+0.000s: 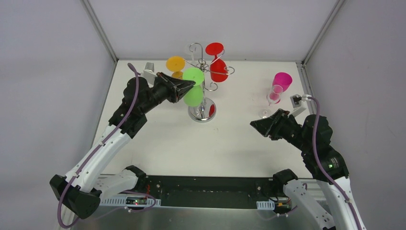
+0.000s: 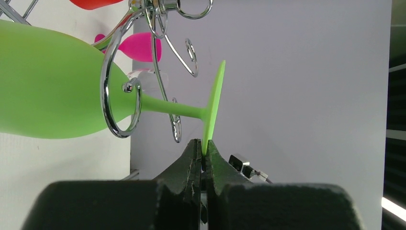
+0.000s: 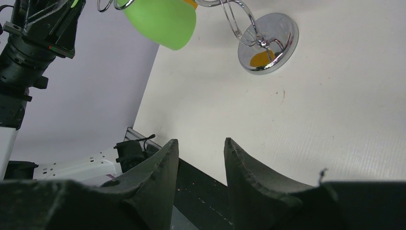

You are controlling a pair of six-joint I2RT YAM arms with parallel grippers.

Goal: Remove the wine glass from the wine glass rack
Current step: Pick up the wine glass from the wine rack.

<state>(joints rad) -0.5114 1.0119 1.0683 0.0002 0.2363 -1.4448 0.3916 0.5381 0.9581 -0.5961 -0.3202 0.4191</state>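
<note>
A green wine glass (image 1: 193, 76) hangs bowl-down at the wine glass rack (image 1: 202, 113), a chrome wire stand with a round mirrored base. My left gripper (image 1: 190, 86) is shut on the rim of the glass's flat foot (image 2: 215, 103). In the left wrist view the left gripper (image 2: 204, 151) pinches the foot edge-on. The stem (image 2: 172, 108) passes a curled rack arm (image 2: 107, 81) close to the bowl (image 2: 48, 86). Whether the stem still rests in that arm I cannot tell. My right gripper (image 1: 253, 124) (image 3: 201, 143) hovers open and empty over the table, right of the rack base (image 3: 270, 43).
An orange glass (image 1: 175, 63) and a red glass (image 1: 218, 69) hang on other rack arms. A pink glass (image 1: 281, 80) stands on the table at the right, just beyond my right gripper. White walls close in the table at the back and on both sides.
</note>
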